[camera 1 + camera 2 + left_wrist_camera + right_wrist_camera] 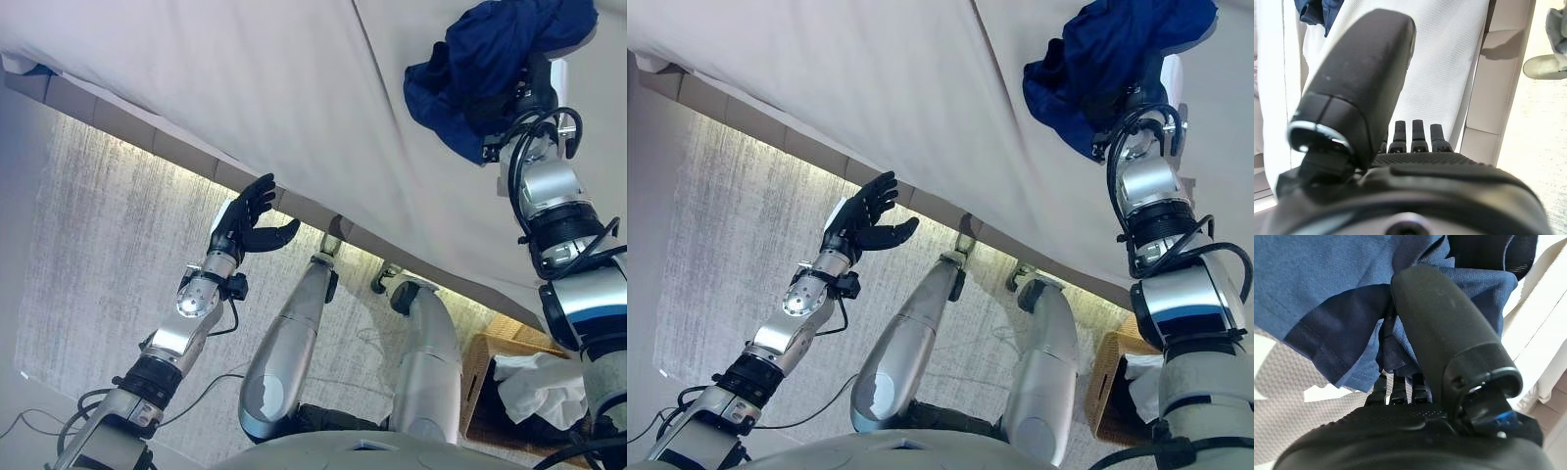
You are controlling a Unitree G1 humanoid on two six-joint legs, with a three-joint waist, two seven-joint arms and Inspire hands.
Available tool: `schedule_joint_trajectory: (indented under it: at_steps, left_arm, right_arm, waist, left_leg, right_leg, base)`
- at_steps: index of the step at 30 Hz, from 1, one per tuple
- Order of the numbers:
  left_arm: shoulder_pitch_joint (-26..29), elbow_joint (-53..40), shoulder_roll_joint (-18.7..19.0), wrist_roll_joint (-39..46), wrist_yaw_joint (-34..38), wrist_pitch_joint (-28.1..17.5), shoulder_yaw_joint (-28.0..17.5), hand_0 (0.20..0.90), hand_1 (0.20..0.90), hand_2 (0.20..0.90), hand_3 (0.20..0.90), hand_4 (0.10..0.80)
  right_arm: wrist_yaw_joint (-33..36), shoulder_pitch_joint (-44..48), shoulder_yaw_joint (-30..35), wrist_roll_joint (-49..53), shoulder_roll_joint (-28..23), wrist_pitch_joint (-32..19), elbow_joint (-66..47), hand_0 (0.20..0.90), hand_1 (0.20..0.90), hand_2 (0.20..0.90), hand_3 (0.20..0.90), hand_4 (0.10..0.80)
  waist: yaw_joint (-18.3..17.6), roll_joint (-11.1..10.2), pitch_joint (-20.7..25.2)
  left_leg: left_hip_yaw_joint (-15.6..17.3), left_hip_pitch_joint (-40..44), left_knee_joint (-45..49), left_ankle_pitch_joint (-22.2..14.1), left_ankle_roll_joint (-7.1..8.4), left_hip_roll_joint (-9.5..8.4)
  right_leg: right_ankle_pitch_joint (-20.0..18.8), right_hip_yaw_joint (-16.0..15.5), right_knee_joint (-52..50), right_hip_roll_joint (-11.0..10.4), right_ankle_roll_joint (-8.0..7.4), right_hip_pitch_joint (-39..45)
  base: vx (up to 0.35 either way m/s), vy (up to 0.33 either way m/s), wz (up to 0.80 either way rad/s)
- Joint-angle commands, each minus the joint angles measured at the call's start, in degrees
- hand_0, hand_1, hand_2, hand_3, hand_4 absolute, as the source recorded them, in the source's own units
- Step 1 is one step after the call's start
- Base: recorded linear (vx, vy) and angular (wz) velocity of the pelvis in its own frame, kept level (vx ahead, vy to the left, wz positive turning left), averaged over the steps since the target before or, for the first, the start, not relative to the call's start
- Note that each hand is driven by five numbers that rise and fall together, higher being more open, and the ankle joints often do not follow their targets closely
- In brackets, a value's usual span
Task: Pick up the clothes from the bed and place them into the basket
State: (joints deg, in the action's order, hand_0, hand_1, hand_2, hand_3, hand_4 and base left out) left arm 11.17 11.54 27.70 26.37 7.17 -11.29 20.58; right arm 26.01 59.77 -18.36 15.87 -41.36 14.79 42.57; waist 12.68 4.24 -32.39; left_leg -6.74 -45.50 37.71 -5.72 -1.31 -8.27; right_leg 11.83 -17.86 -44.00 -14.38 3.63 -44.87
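On the bed [294, 88], blue shirt [490, 59] bunched over my right hand [1449, 342]; thumb and fingers spread open in its folds. Left hand [250, 220] open by bed edge. Basket [490, 377] on floor holds white cloth [539, 387].

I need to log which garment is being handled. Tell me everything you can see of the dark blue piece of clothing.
The dark blue garment is a crumpled bundle of thin knit-looking fabric with a stitched hem, lying bunched on the white bed sheet. The right hand is buried in its folds, thumb pressed against the cloth, fingers hidden under it. Its type cannot be told.
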Motion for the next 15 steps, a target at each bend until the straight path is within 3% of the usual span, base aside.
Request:
schedule_joint_trajectory:
  at_steps: [1, 4, 5, 7, 15]
  left_arm:
    - [-4.2, -8.9, 1.3, 1.6, 2.3, -5.4, 0.0, 0.900, 0.900, 0.900, 0.900, 0.800]
    - [-5.0, -9.3, 1.8, 2.2, 2.5, -5.5, -0.8, 0.900, 0.900, 0.900, 0.900, 0.800]
    - [-5.6, -9.6, 2.1, 2.3, 2.4, -6.2, -1.4, 0.900, 0.900, 0.900, 0.900, 0.800]
    - [-5.9, -10.5, 2.5, 2.5, 2.5, -6.1, -1.9, 0.900, 0.900, 0.900, 0.900, 0.800]
    - [-5.9, -10.6, 2.5, 1.1, 2.3, -6.2, -1.2, 0.900, 0.900, 0.900, 0.900, 0.800]
  right_arm:
    - [0.2, 4.4, -0.9, 2.6, -3.7, -3.5, -1.0, 0.900, 0.900, 0.900, 0.900, 0.800]
    - [0.1, 5.1, -1.2, 3.1, -4.2, -3.5, 0.1, 0.900, 0.900, 0.900, 0.900, 0.800]
    - [-0.4, 5.6, -1.4, 3.2, -4.7, -3.6, 0.8, 0.667, 0.667, 0.667, 0.628, 0.528]
    - [0.8, 6.0, -1.6, 3.9, -5.0, -4.5, 1.3, 0.300, 0.300, 0.300, 0.200, 0.100]
    - [4.4, 5.8, -0.1, 4.1, -3.9, -7.8, 1.7, 0.300, 0.300, 0.300, 0.200, 0.100]
  waist:
    - [2.4, 3.2, 2.6]
    - [2.9, 3.1, 2.6]
    - [3.2, 3.0, 2.6]
    - [3.5, 2.8, 2.6]
    - [3.4, 1.8, 2.6]
  left_leg:
    - [5.1, -1.5, 2.9, -5.5, -2.30, 1.29]
    - [4.8, -4.2, 5.6, -6.0, -2.44, 1.05]
    - [4.6, -5.3, 6.5, -6.1, -2.53, 0.91]
    - [4.7, -6.2, 7.6, -6.3, -2.68, 0.92]
    - [4.6, -3.1, 6.4, -6.4, -2.28, 1.88]
  right_leg:
    - [5.0, 0.9, -7.7, 1.4, -0.95, -0.2]
    - [5.6, 1.1, -10.0, 1.3, -0.69, -2.7]
    - [5.8, 1.1, -10.7, 1.4, -0.54, -3.5]
    - [5.8, 1.0, -11.3, 1.4, -0.54, -4.2]
    - [5.0, 0.3, -9.4, 2.0, -1.09, -0.5]
  base:
    - [-0.013, -0.028, 0.07]
    - [-0.015, -0.049, 0.08]
    - [-0.024, -0.064, 0.13]
    - [-0.033, -0.062, 0.13]
    - [-0.022, -0.006, 0.03]
